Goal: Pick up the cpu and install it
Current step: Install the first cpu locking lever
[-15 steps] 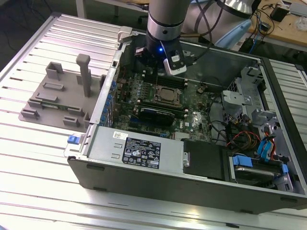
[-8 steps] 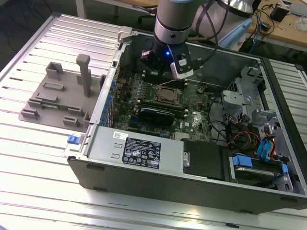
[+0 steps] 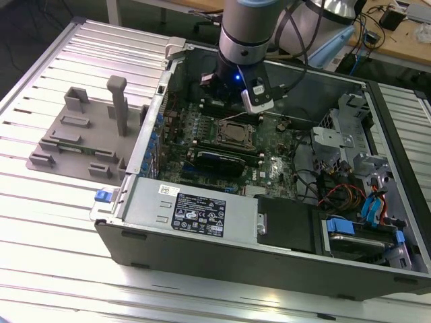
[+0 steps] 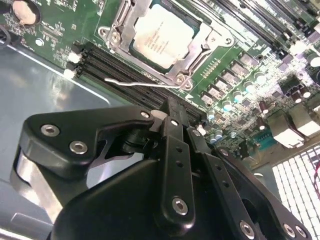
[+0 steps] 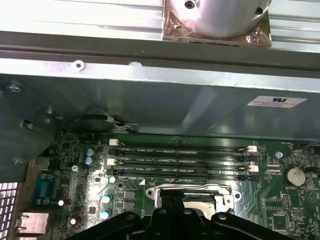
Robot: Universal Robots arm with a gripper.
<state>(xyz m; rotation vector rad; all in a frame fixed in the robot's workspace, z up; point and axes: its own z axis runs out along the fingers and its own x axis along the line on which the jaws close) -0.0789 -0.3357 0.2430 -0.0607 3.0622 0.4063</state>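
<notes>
The cpu (image 4: 160,37), a flat square chip with a silvery top plate, lies in the socket frame on the green motherboard (image 3: 283,158), near the middle of the open computer case. In the exterior view the cpu (image 3: 236,133) sits just in front of the arm's wrist. My gripper (image 4: 172,107) hangs above the board beside the socket, over the black memory slots (image 5: 180,160), apart from the chip. Its black fingers are shut with nothing between them. In the first wrist view my gripper (image 5: 172,204) hides most of the socket. A thin wire lever (image 4: 145,84) runs along the socket's edge.
The case's grey walls (image 3: 202,208) rise around the board. Drive bays and cables (image 3: 357,202) fill the exterior view's right. A grey plastic fixture with an upright post (image 3: 87,134) stands on the ribbed table at the exterior view's left. A black card (image 3: 215,161) lies in front of the socket.
</notes>
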